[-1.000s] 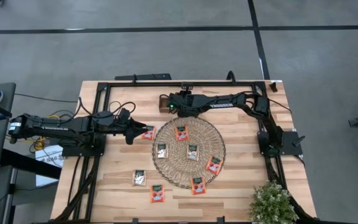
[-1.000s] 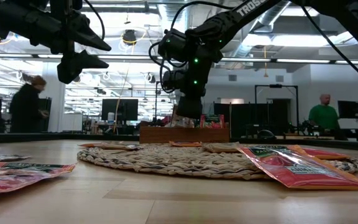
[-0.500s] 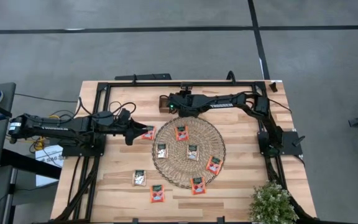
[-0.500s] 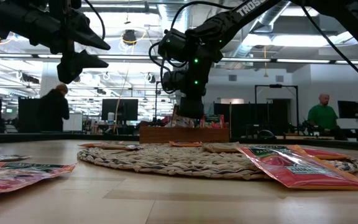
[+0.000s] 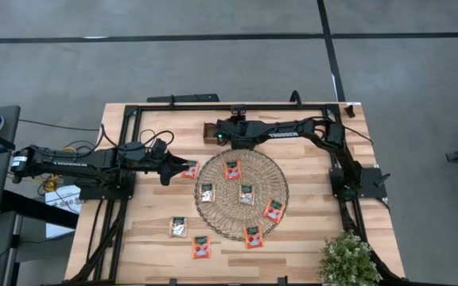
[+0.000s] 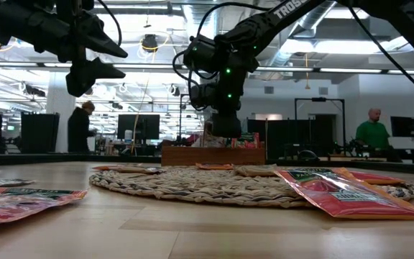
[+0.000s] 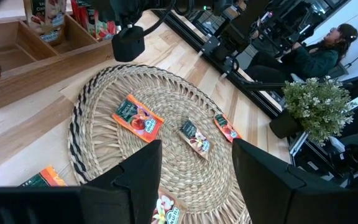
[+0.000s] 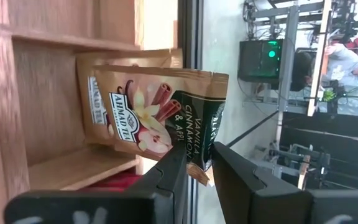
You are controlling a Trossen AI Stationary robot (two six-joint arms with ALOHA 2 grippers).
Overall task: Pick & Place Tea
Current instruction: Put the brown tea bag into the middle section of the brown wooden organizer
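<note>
One beige tea packet (image 8: pixel 166 118) is pinched in our right gripper (image 8: pixel 194 171) over the wooden compartment tray (image 5: pixel 211 132), the gripper having edged slightly since a second ago; release looks near. Our left gripper (image 7: pixel 194 165) waits spread beside the woven mat (image 5: pixel 270 171), where five packets lie.

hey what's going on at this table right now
A two-armed robot is sorting tea packets from a round woven mat into a wooden tray at the table's far edge. The right hand is at the tray, pinching a beige vanilla-cinnamon packet that stands in a compartment in front of a similar one. The left hand hovers open and empty beside the mat's left edge. Five packets lie on the mat, and three more on the bare table to its left.
</note>
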